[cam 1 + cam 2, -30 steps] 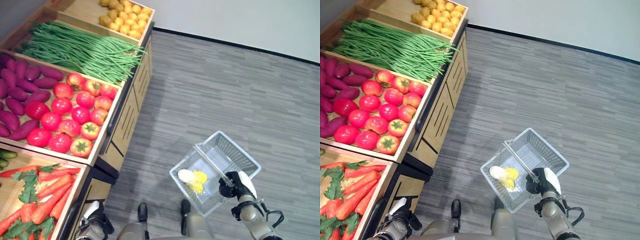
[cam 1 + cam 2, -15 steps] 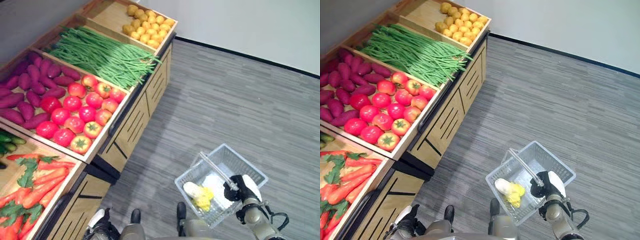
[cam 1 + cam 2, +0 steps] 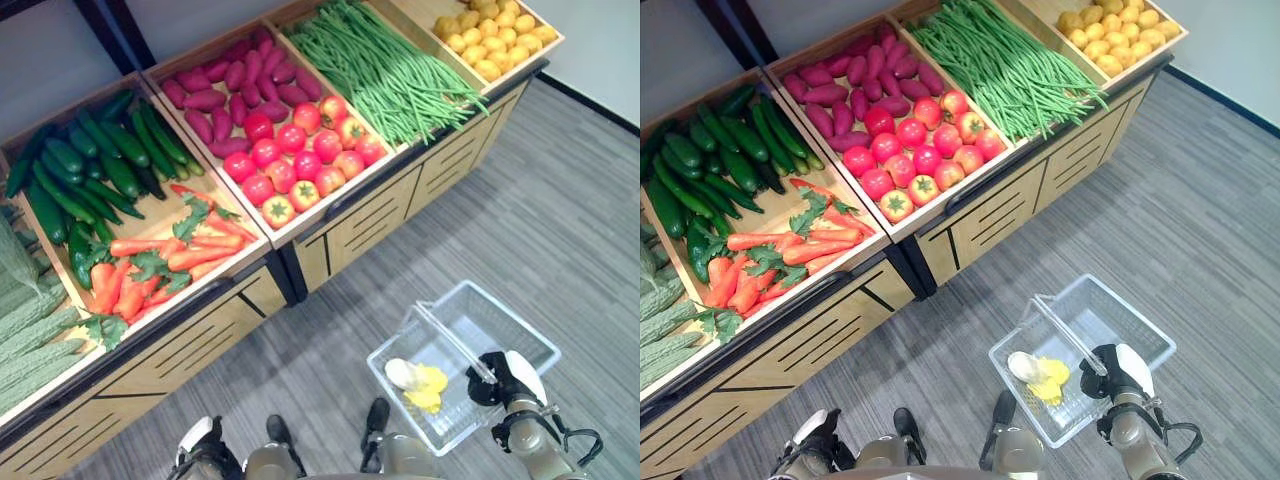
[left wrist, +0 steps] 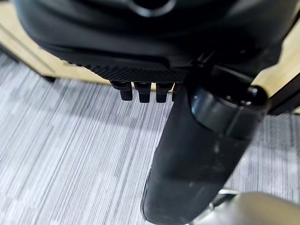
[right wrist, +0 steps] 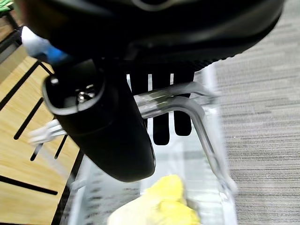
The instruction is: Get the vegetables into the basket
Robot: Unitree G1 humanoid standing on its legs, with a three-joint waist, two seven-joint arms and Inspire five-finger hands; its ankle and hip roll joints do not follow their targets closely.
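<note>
Grey plank floor (image 3: pixel 560 200) runs beside a wooden produce stand (image 3: pixel 380 210) whose bins hold cucumbers (image 3: pixel 90 165), carrots (image 3: pixel 160 260), tomatoes (image 3: pixel 300 160), sweet potatoes (image 3: pixel 225 85) and green beans (image 3: pixel 385 65). Right hand (image 3: pixel 1118 372) is clenched round the handle of a clear basket (image 3: pixel 1140 325) containing a yellow-and-white vegetable (image 3: pixel 1040 375). Left hand (image 4: pixel 140 91) hangs relaxed over the floor.

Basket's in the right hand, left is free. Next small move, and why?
Probably keep turning left to face the stand, the left hand staying low. The right hand has its fingers curled round the handle of the basket, which holds just one yellow item. The left hand hangs low by the floor, holding nothing, so it seems the one to pick.
</note>
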